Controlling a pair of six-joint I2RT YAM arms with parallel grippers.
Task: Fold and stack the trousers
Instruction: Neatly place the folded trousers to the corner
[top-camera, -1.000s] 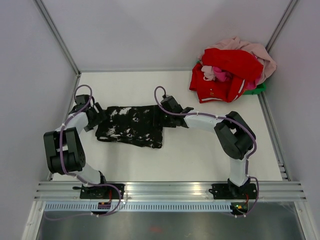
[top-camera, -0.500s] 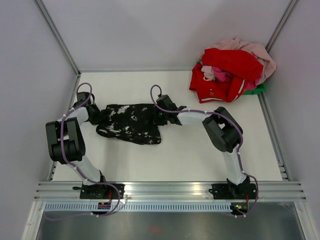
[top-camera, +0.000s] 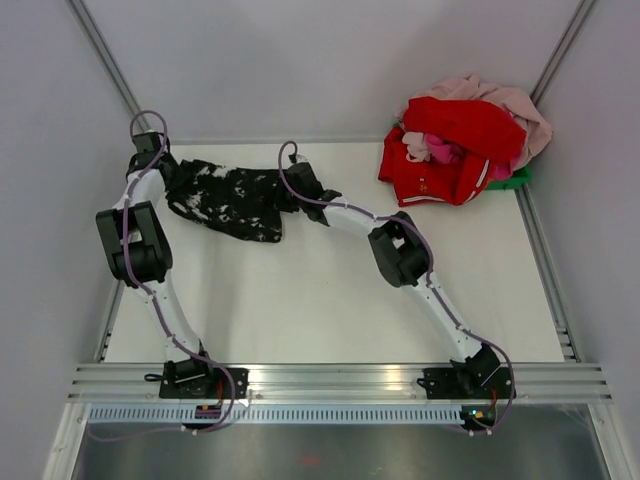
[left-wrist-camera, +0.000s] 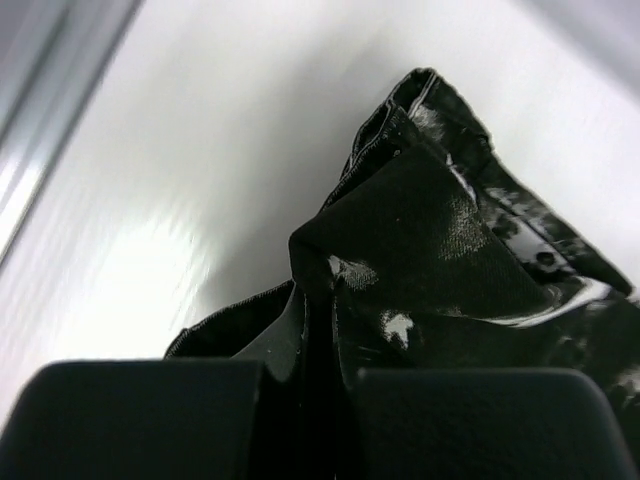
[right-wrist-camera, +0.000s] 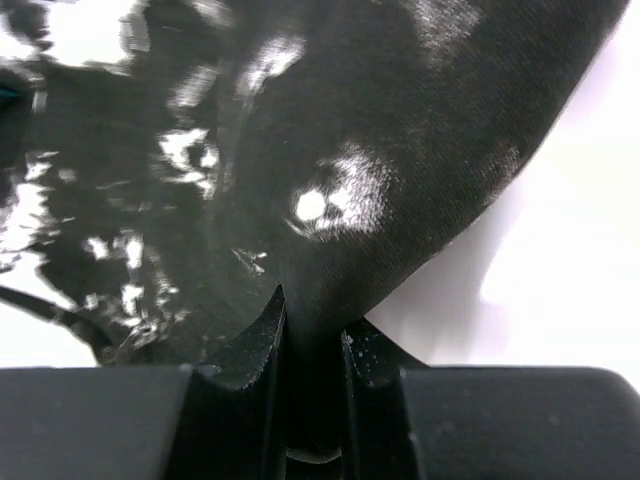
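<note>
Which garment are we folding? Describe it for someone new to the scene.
Look at the far-left part of the white table. The trousers are there, pinched between the left gripper and the right gripper. They are black with white blotches, unlike the red and pink clothes piled far right.

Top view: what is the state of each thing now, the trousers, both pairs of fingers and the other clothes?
trousers, bunched, gripped at both ends
left fingers, shut on trousers
right fingers, shut on trousers
red garment, crumpled on the heap, untouched
pink clothes, heaped, unfolded
</note>
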